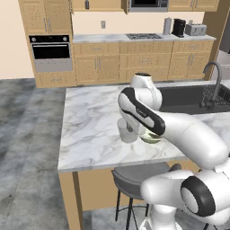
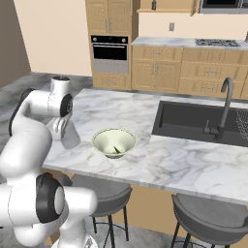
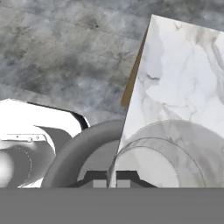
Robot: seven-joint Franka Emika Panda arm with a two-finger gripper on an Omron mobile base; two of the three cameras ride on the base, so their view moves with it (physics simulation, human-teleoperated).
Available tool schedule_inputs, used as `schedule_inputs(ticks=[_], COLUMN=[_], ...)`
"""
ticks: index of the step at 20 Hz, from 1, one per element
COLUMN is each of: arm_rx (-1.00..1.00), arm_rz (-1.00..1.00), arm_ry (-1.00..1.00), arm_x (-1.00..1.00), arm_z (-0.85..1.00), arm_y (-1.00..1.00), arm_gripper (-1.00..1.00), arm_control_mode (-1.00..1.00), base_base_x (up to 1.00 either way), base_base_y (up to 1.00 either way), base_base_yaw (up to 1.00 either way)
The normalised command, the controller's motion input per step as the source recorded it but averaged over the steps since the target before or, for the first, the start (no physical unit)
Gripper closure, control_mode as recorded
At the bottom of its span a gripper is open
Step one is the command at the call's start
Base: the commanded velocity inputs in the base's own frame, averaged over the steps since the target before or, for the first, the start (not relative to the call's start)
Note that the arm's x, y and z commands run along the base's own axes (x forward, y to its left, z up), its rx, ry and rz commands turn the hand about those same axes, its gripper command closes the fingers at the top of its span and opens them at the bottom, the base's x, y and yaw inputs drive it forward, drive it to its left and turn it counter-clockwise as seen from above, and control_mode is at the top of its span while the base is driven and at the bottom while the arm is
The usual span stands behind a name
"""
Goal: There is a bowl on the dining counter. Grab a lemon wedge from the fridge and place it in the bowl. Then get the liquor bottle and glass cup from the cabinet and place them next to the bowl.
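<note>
Bright, even render — soft shadows.

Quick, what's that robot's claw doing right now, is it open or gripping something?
Gripper: closed on the rim of the glass cup, which is held just above the marble counter beside the bowl.

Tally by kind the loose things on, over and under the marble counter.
Bowl: 1
Lemon wedge: 1
Glass cup: 1
Stools: 2
Total: 5
</note>
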Motion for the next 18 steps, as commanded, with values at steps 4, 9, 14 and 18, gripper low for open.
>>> schedule_inputs(ticks=[4,9,14,18], arm_rx=[0.00,0.00,0.02,0.01], arm_rz=[0.13,0.10,0.08,0.05], arm_ry=[0.00,0.00,0.00,0.00], arm_x=[0.20,0.28,0.39,0.45], arm_z=[-0.39,-0.47,-0.35,-0.28], arm_y=[0.00,-0.02,-0.08,-0.01], arm_gripper=[1.00,1.00,1.00,1.00], arm_control_mode=[-1.00,-1.00,-1.00,-1.00], base_base_x=[0.00,0.00,0.00,0.00], base_base_y=[0.00,0.00,0.00,0.00], base_base_yaw=[0.00,0.00,0.00,0.00])
